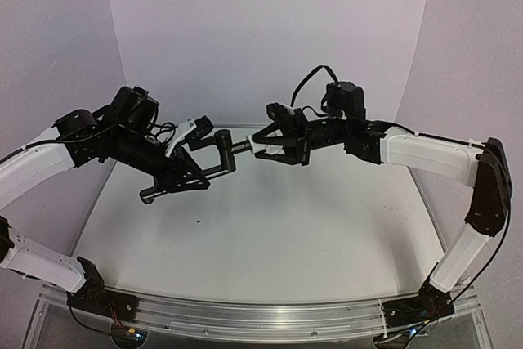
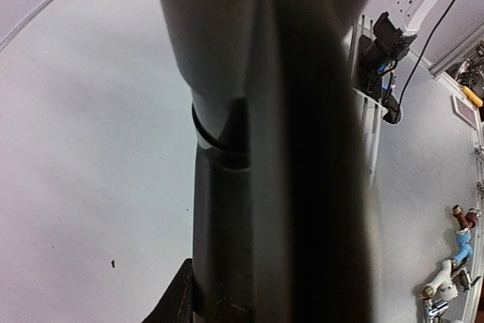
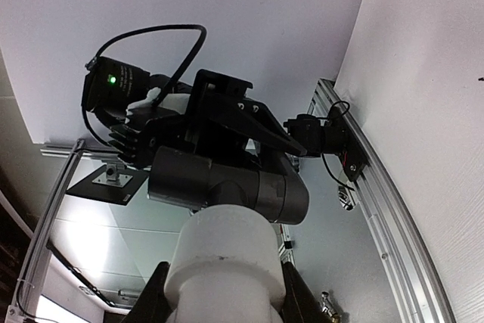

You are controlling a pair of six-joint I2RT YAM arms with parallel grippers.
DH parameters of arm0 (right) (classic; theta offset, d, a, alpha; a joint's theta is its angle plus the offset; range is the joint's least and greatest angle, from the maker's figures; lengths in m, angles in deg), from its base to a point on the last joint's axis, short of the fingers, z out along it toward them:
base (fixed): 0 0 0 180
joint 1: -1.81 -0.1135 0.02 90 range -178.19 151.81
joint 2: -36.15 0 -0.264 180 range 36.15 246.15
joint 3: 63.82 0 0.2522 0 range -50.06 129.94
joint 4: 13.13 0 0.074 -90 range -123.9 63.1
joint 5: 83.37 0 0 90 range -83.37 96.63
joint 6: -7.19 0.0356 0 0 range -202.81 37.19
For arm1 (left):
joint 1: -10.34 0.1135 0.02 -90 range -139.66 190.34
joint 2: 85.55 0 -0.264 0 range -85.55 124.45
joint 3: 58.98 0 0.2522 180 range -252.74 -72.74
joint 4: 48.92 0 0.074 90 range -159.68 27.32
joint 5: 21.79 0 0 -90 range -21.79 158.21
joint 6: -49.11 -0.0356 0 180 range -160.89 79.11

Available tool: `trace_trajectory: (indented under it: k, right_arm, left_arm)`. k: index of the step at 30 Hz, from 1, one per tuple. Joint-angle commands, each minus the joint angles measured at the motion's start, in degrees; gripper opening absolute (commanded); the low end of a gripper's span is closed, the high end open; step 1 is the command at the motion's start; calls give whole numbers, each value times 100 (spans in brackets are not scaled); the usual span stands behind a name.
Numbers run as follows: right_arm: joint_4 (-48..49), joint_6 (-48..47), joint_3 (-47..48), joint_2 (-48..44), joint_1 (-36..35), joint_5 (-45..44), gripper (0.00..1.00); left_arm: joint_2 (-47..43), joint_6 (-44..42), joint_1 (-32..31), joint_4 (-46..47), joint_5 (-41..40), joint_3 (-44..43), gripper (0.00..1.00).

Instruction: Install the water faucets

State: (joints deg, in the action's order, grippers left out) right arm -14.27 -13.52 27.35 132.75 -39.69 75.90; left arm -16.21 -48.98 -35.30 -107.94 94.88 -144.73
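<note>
The water faucets show as a slim black pipe with a cranked end and a small white fitting. Both are held in the air above the middle back of the table. My left gripper is shut on the pipe's straight part. In the left wrist view the pipe fills the frame, blurred, with one finger beside it. My right gripper is shut on the white fitting, whose front end meets the pipe's black cranked end.
The white table lies below both arms, with an aluminium rail along its near edge. Loose blue and white fittings lie by the table's edge. Curved white walls close the back and sides.
</note>
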Motion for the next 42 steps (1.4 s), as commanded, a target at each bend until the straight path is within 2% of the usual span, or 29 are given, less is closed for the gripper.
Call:
trace_trajectory:
  k: [1,12,19,24,29,35,39,41,42]
  right_arm:
    - [541,395,-14,78,-324,279,0]
    - [988,1078,-237,227,-324,280,0]
    - [1287,1389,-304,249,-324,315,0]
    - [1398,1478,-372,245,-325,327,0]
    - [1468,1532,-378,257,-324,326,1]
    - [1496,1407,-367,241,-320,263,8]
    - [1494,1381,-330,237,-316,251,17]
    - [1491,1396,-335,245,-315,245,32]
    - [1491,1401,-339,248,-316,242,33]
  left_arm:
    - [80,-407,-262,972,-911,-229,0]
    - [96,-1129,-1178,1389,-2994,24,0]
    - [-20,-1640,-1509,1896,-3860,424,0]
    - [-203,-1925,-1586,2432,-4219,766,0]
    - [-308,-1983,-1616,2697,-4182,864,0]
    - [-439,-1602,-1610,2733,-3756,927,0]
    - [-541,-1497,-1608,2855,-3742,1065,0]
    - [-557,-1468,-1608,2866,-3752,1084,0]
    - [-554,-1466,-1607,2866,-3761,1088,0]
